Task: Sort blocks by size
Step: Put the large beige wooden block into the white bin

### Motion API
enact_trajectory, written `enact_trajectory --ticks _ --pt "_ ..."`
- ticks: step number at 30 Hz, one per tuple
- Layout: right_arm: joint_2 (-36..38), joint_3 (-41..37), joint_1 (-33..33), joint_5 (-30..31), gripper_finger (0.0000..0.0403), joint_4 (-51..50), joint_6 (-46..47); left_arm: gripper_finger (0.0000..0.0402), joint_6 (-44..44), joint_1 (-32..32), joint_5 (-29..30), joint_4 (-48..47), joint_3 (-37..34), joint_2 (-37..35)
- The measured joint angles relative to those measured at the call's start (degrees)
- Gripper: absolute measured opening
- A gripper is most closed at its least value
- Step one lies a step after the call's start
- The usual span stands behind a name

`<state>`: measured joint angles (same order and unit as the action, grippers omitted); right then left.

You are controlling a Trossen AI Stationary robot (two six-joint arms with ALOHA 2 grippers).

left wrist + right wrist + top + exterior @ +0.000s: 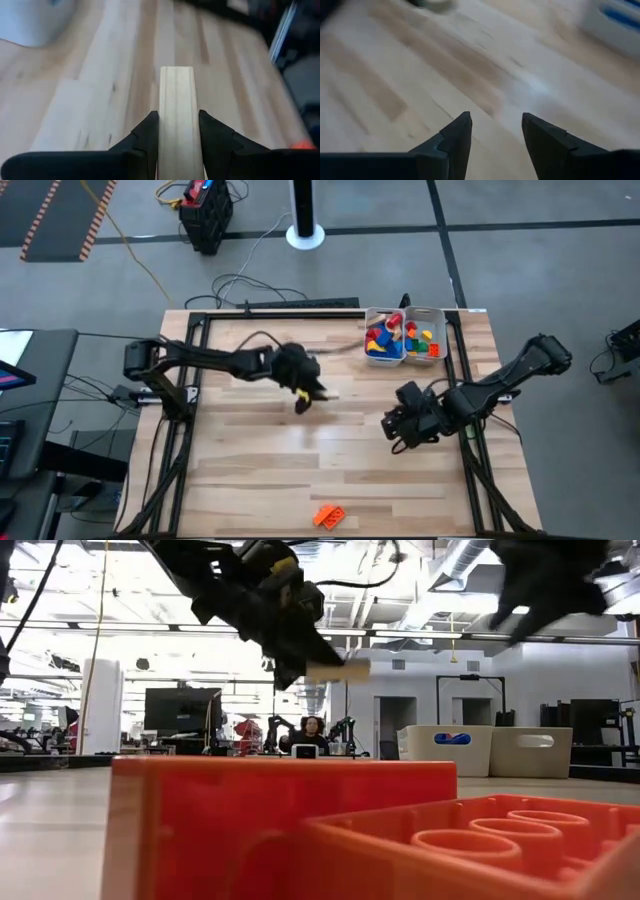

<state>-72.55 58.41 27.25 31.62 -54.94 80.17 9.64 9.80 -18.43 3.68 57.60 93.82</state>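
1. One pale wooden bar sits clamped between the fingers of the left gripper, jutting forward past the fingertips; it is held above the table near its middle.
2. Right gripper hangs over bare wood on the table's right side, fingers parted, holding nothing.
3. Coloured blocks fill the white tray at the far edge, well apart from both grippers.
4. Two orange bricks lie at the near edge.
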Motion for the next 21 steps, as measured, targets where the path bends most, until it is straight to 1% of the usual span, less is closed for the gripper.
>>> enact_trajectory --ticks 2,4,8,10,12,17,21 --pt "1.8 -2.3 -2.0 0.7 0.0201 8.1 -10.9 0.01 4.8 1.2 -1.0 1.9 0.0 -0.7" --pt "2.7 -3.3 -4.7 0.0 0.0202 13.3 -23.6 0.01 10.7 1.6 -1.6 4.9 0.0 -0.6" --pt "3.0 -3.4 -10.8 -4.4 0.0217 21.5 -51.9 0.01 21.0 1.8 -2.2 11.7 0.1 -0.6" --pt "3.0 -3.3 -13.8 -7.7 0.0228 24.2 -63.7 0.01 24.8 1.8 -1.9 14.4 0.1 -0.7" --pt "3.0 -3.3 -16.7 -10.7 0.0239 25.7 -71.1 0.01 28.2 1.8 -1.8 16.0 0.1 -0.6" --pt "4.9 -3.3 -22.7 -17.8 0.0263 26.9 -80.9 0.01 33.8 1.8 -2.5 16.7 0.1 -0.6" --pt "6.0 -3.3 -24.2 -19.6 0.027 27.4 -89.8 0.01 37.5 1.8 -2.6 16.7 0.1 -0.6"
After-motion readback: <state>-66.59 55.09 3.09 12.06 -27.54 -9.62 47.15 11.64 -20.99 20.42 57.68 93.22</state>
